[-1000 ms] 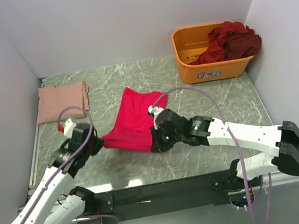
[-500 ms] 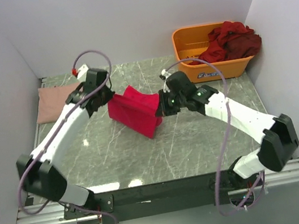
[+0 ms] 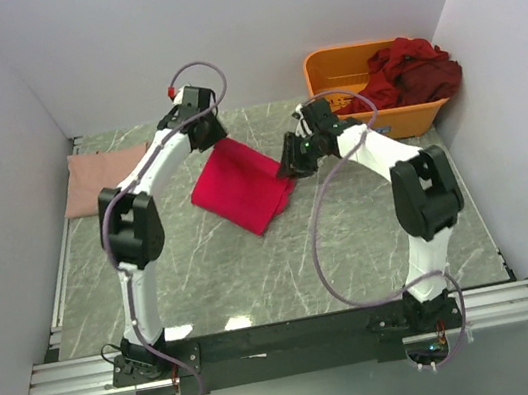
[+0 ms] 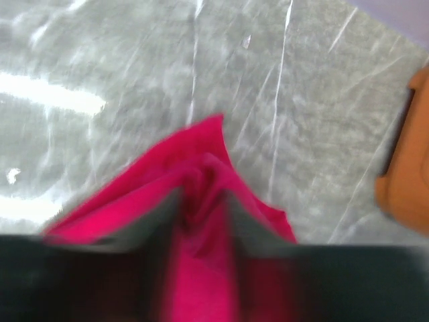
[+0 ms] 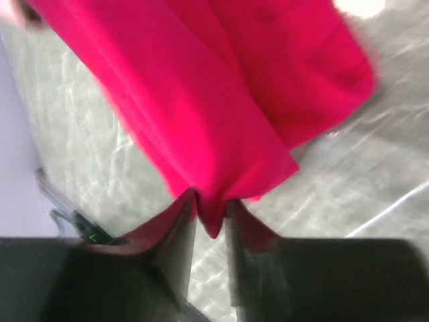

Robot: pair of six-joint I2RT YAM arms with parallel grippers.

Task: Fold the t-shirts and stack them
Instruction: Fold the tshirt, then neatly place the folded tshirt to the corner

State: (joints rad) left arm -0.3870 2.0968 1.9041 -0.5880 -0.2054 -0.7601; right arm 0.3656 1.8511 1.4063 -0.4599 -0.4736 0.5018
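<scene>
A bright pinkish-red t-shirt [image 3: 242, 186] lies folded over on the marble table, a slanted rectangle at centre back. My left gripper [image 3: 209, 136] is at its far left corner. In the left wrist view, blurred, the gripper [image 4: 204, 201] has its fingers apart with bunched red cloth [image 4: 201, 161] between them. My right gripper [image 3: 289, 166] is at the shirt's right corner. In the right wrist view the gripper [image 5: 211, 211] stands open, with a pointed tip of the shirt [image 5: 201, 100] hanging in the gap. A pale dusty pink t-shirt [image 3: 109, 178] lies folded at far left. Dark maroon t-shirts [image 3: 410, 72] are heaped in the bin.
An orange plastic bin [image 3: 374, 124] stands at the back right, close behind my right arm, and its edge [image 4: 402, 181] shows in the left wrist view. White walls close in the table at the back and on both sides.
Both arms swung from the near edge to the back, carrying the red shirt's near edge over itself into a fold. Both jaws have gone from shut to open.
</scene>
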